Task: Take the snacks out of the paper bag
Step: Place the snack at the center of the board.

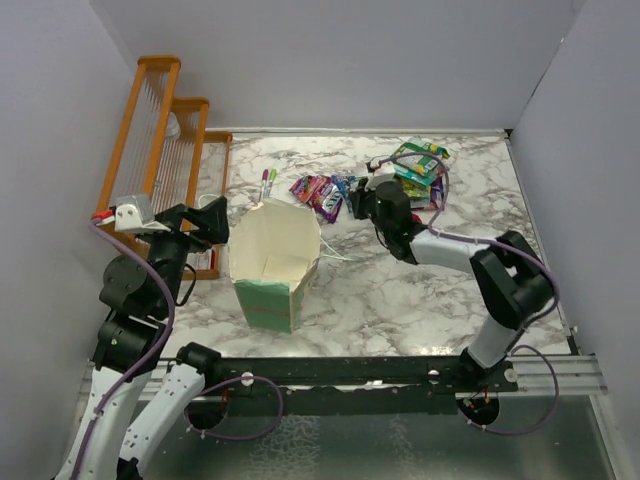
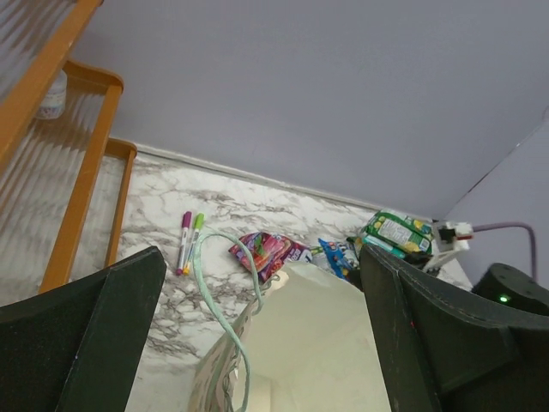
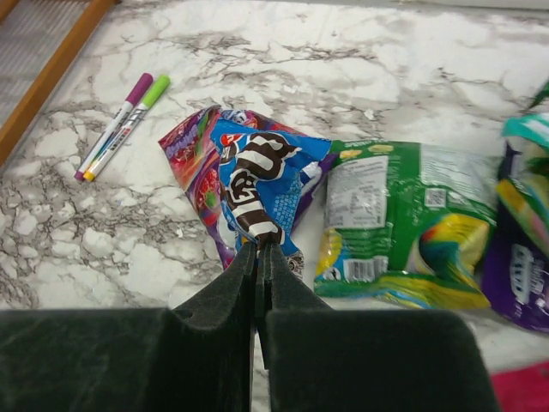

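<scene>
The right end effector (image 3: 259, 251), its jaws closed, is pinching the lower edge of a blue snack packet (image 3: 262, 172), which is overlapping a purple packet (image 3: 184, 150) beside a green packet (image 3: 386, 215) on the tabletop (image 3: 412, 51). The left end effector (image 1: 208, 222), jaws spread wide, is hovering by the rim of the upright paper bag (image 1: 265, 305). The blue packet is showing large white letters that cannot be read.

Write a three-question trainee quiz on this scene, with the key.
1. True or false: the right gripper is shut on the blue packet.
2. The paper bag is: A) upright with its mouth open, B) lying on its side, C) folded flat.
3. Which gripper is open?

Key: 1 true; 2 A; 3 the left gripper.
</scene>
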